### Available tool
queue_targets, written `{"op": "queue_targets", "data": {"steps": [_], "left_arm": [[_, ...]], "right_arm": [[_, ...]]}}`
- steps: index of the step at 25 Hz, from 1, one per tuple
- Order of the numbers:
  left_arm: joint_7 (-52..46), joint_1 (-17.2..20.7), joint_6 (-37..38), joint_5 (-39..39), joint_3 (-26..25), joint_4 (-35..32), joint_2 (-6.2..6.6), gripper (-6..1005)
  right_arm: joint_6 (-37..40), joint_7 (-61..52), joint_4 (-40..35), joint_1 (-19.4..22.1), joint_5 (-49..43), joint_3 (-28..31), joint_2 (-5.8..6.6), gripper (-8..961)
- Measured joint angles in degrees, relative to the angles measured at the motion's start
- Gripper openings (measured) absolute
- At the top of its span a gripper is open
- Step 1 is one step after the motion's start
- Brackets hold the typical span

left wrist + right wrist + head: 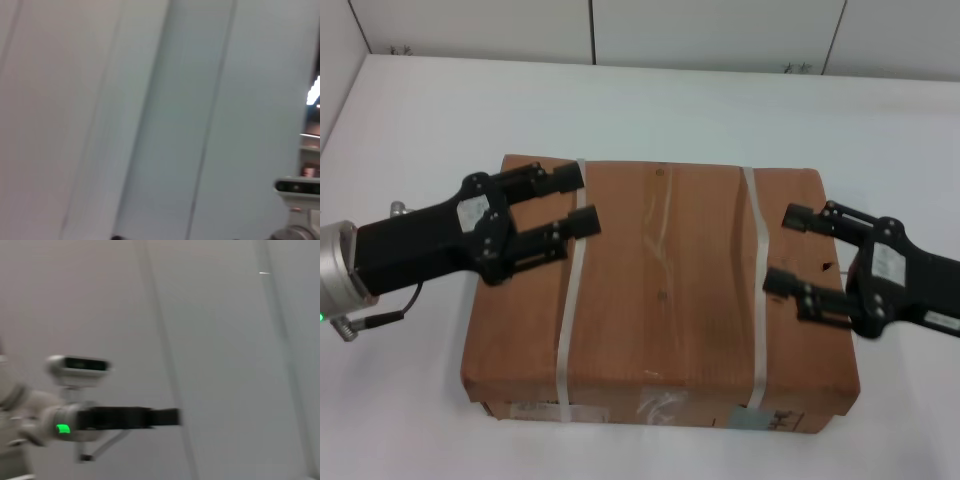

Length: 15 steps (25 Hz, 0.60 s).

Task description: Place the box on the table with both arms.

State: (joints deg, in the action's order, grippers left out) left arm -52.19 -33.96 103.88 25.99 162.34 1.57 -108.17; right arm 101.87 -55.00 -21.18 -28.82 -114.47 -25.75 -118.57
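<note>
The brown cardboard box point(660, 290) rests on the white table point(620, 100), with two white straps point(568, 310) across its top and labels point(650, 405) on its front side. My left gripper point(578, 200) is open and empty above the box's left part, its fingertips by the left strap. My right gripper point(782, 250) is open and empty above the box's right part, its fingertips by the right strap point(756, 290). I cannot tell whether either gripper touches the top. The right wrist view shows the left arm point(62, 429) from the side. The box is out of both wrist views.
White wall panels point(720, 30) stand behind the table's far edge. A wall point(335, 60) borders the table at the far left. Bare tabletop lies around the box on all sides. The left wrist view shows wall panels point(150, 120), part of the right arm with its wrist camera, and a glimpse of the room.
</note>
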Motion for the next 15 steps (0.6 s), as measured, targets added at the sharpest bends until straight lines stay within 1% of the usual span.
{"op": "queue_targets", "data": {"steps": [2,5,12,15], "left_arm": [[-0.05,-0.46,1.97,-0.22,0.93,0.96,-0.27,621],[-0.2,-0.9,3.35,-0.75,1.66,2.07,-0.82,622],[0.41,-1.73,3.03,-0.69,1.68,2.24,-1.68,625],[0.57,-1.84,2.95,-0.67,1.69,2.54,-1.82,626]], "right_arm": [[4.39,0.05,-1.26,-0.2,-0.24,-0.54,0.04,813],[5.44,0.16,-1.47,-0.5,-0.18,-0.56,0.04,813],[5.17,0.27,-1.21,-0.81,-0.36,-0.61,-0.14,813],[5.14,0.27,-1.16,-0.81,-0.51,-0.62,-0.15,813]]}}
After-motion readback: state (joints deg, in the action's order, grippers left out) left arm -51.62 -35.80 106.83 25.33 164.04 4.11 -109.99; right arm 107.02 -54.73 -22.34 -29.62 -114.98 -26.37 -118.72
